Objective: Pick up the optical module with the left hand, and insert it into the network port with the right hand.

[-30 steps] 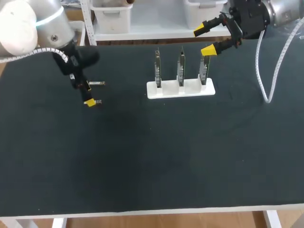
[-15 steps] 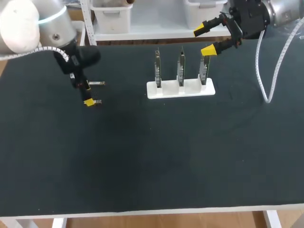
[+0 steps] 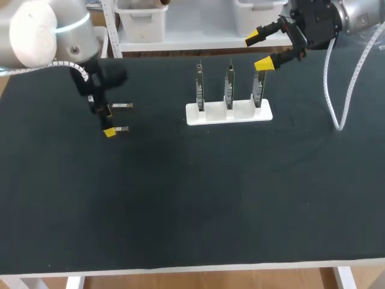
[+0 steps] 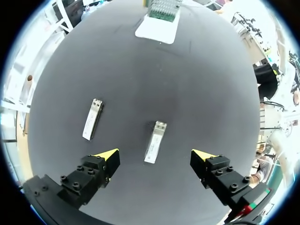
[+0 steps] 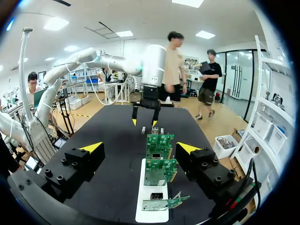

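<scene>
Nothing grasped yet. Our left gripper [image 4: 155, 154] hung spread open over the table [image 4: 211, 93]. One module [image 4: 155, 141] lay flat between its fingers, untouched, and a second module [image 4: 92, 118] lay just outside one finger. Our right gripper [image 5: 139, 147], open and empty, sat above the board rack [image 5: 151, 214]. Pickup, handover and insertion remained. We judged the room ample: only the second module was near, and the table edges were well off.

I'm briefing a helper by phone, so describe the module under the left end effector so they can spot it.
On the black table, short of the white stand, the left end effector hangs open over two silver modules. Yours is the module lying between its yellow tips; the other module lies outside them, beside one finger.
</scene>
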Action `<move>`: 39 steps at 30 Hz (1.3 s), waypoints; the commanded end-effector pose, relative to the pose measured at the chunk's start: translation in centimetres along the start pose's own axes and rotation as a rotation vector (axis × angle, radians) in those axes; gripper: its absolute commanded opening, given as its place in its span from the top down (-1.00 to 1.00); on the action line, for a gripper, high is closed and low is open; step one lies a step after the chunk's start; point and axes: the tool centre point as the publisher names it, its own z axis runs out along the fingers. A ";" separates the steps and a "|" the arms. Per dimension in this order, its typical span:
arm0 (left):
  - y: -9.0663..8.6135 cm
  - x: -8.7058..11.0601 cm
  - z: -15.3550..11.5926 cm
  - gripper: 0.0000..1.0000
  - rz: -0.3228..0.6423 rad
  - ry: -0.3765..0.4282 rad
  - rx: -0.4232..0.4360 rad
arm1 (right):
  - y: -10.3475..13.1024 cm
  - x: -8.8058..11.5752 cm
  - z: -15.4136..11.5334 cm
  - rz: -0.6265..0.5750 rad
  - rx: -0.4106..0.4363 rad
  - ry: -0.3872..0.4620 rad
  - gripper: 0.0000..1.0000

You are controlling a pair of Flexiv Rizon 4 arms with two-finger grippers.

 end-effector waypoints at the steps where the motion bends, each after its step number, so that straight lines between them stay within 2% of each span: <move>1: 0.7 -0.3 0.0 -1.00 0.000 0.018 0.019 | 0.3 0.0 0.0 -0.001 0.006 0.001 -1.00; 18: 0.5 -0.8 0.5 -1.00 0.032 0.073 0.007 | 0.3 0.0 0.0 -0.001 0.006 0.001 -1.00; 39: -0.3 -0.3 0.7 -1.00 0.033 0.071 0.015 | 0.3 0.0 0.0 -0.001 0.006 0.001 -1.00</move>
